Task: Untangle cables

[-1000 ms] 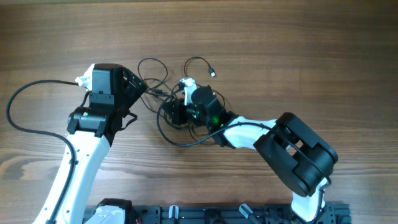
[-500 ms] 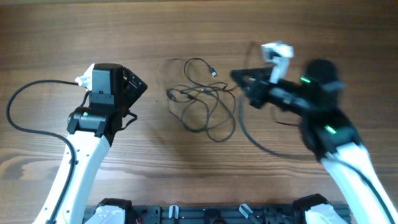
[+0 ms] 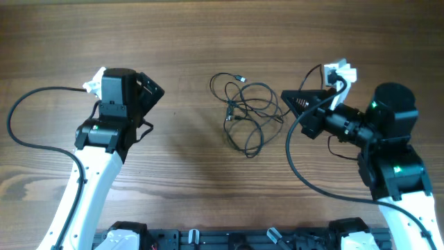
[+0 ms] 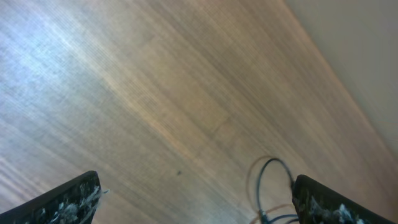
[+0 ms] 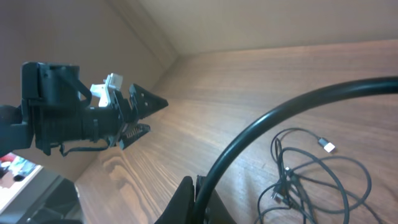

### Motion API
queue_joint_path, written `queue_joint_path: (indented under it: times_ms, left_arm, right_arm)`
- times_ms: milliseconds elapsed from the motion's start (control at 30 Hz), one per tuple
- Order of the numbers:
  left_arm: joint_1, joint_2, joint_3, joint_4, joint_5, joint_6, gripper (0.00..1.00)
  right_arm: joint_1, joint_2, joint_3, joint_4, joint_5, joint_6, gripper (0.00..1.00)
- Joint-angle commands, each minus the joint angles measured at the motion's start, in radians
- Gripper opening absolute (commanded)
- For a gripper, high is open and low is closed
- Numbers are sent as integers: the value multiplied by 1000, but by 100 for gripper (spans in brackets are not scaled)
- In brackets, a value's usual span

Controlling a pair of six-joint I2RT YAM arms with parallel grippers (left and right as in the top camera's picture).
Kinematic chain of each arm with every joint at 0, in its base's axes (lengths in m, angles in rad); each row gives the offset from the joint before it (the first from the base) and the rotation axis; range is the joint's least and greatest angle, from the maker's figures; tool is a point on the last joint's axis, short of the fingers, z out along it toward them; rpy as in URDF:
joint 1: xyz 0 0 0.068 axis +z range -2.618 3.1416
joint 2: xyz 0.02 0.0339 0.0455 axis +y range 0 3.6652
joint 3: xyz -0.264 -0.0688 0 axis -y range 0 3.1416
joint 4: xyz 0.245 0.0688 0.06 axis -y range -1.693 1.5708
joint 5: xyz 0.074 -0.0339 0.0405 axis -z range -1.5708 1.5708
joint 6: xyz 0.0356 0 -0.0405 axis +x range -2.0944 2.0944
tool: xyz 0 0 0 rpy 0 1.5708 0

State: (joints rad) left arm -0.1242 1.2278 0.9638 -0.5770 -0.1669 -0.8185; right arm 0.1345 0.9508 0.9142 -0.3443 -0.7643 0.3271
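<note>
A limp, likely featherweight tangle of thin cables (image 3: 246,114) lies on the wooden table (image 3: 208,28) between the wide-open left gripper (image 3: 154,90) and closed right gripper (image 3: 286,96), probably best pinched at an outer loop.

Thin black cables (image 3: 234,115); brown table (image 3: 208,35) with streaky wood grain

I see the cables (image 3: 232,115) as very thin black cords lying loose on the wooden tabletop (image 3: 208,28), near the middle and a little right of centre. They overlap in several open loops and bunch tightest at a small knot on the left side of the heap. One end curls off toward the far edge and finishes in a small plug (image 3: 241,77), lying flat.
</note>
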Motion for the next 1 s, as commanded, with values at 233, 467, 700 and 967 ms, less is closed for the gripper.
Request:
queue_joint_path:
  times_ms: [233, 467, 700, 967]
  left_arm:
    - [-108, 64, 5, 257, 667, 428, 100]
    - [-325, 300, 5, 533, 464, 658, 100]
    - [-376, 549, 5, 732, 347, 845, 92]
    - [-369, 685, 5, 982, 213, 845, 42]
  right_arm:
    - [-3, -2, 4, -43, -113, -10, 5]
    - [-3, -23, 4, -65, -292, -13, 5]
    - [-3, -64, 4, -69, -360, -13, 5]
    - [-3, -100, 4, -97, -427, -10, 4]
